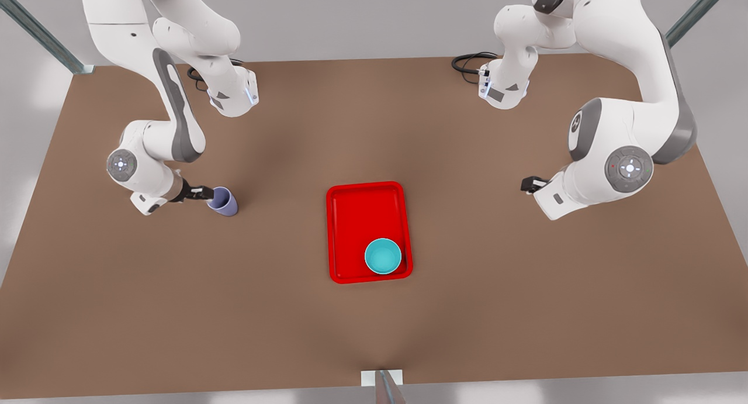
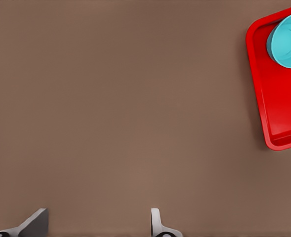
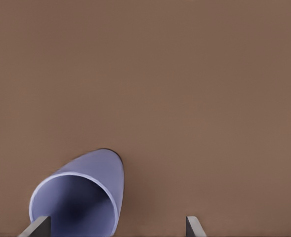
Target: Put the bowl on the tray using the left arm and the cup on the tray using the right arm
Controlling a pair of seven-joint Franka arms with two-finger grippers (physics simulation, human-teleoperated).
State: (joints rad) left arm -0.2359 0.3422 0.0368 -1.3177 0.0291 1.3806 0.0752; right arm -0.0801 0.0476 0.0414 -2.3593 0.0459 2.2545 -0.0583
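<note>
Bowl [image 1: 383, 256] placement looks finished: the teal bowl sits upright inside the red tray [image 1: 356, 217], in the corner nearest the camera on the front view's right. The step in hand is therefore the cup's.

The lavender cup [image 1: 224, 202] stands on the brown worktop [image 1: 374, 334] well off to the front view's left of the tray, and is upright, its mouth facing up. The right tool [image 1: 205, 193] is at the cup's rim. In the right wrist view its fingers [image 3: 37, 228] are spread wide, one tip at the cup's [image 3: 81, 197] open mouth and the other well clear on bare worktop, so nothing is gripped yet and the cup lies off-centre between them.

The next move probably calls for shifting the tool sideways so the cup wall falls between the fingers, closing on it, then lifting and carrying it to the tray. An upright, tapered cup could tip or slip if pinched near the rim alone.

The left tool [image 1: 530, 185] waits above bare worktop on the front view's right, spread open and empty, with the tray [image 2: 278, 98] and bowl [image 2: 288, 39] seen off to one side in its wrist view.

The path between cup and tray is plain worktop. The tray's far half is free; the bowl only limits the near corner.
</note>
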